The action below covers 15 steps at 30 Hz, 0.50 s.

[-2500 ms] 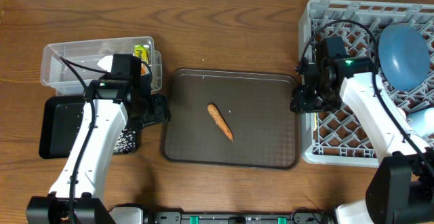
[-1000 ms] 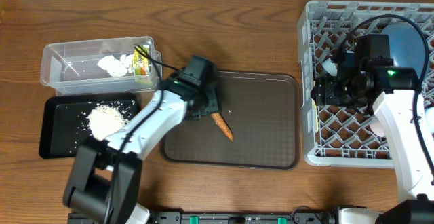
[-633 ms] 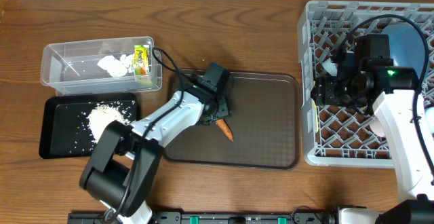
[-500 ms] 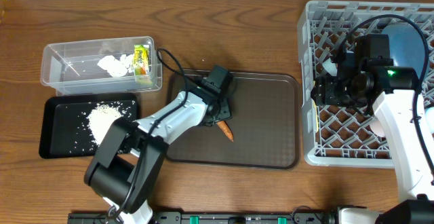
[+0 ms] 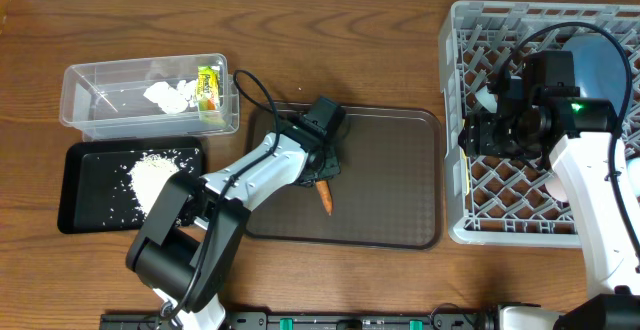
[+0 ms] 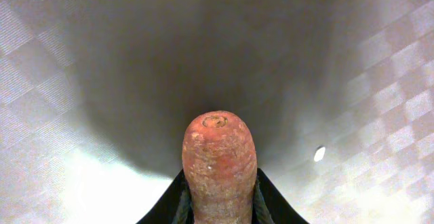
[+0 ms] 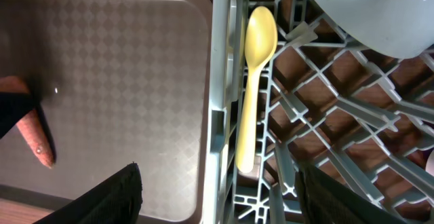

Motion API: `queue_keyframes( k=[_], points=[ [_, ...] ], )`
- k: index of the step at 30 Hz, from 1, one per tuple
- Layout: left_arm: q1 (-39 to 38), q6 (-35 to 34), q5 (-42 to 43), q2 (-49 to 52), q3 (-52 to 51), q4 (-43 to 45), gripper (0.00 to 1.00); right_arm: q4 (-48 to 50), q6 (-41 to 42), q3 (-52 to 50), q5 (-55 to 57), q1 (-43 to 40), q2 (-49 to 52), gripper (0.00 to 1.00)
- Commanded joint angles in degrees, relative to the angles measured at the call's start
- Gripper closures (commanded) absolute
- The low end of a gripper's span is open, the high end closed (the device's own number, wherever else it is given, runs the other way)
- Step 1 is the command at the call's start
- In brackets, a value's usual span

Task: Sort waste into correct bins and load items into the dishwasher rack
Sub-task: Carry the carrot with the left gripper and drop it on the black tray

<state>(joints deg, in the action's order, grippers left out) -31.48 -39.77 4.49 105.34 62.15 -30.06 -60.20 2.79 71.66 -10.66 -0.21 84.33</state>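
Brown tray point(image 5: 390, 195) lies on wooden table point(image 5: 330, 60).

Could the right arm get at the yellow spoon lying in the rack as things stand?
Probably yes: the right gripper hangs open over the pale yellow spoon, and nothing covers it. The dishwasher rack has its wall and ribs close beside the spoon, which may crowd a grasp.

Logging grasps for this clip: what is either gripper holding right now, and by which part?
The left gripper pinches the carrot just behind its thick end; the right gripper is open and holds nothing.
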Motion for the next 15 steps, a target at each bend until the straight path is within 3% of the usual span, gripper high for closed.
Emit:
queue_keyframes(
  k=[1, 8, 15],
  points=[
    [2.93, 3.65, -1.42, -2.51, 0.0, -2.95, 0.85, -0.02, 0.33, 0.55, 0.17, -0.11, 0.0, 0.28],
    [15.82, 9.55, -2.69, -14.49, 0.0, -10.03, 0.85, -0.42, 0.33, 0.55, 1.68, -0.26, 0.0, 0.28],
    [36.17, 12.66, -8.68, -24.68, 0.0, -16.68, 0.84, -0.76, 0.15, 0.55, 2.29, -0.24, 0.0, 0.27]
  ],
)
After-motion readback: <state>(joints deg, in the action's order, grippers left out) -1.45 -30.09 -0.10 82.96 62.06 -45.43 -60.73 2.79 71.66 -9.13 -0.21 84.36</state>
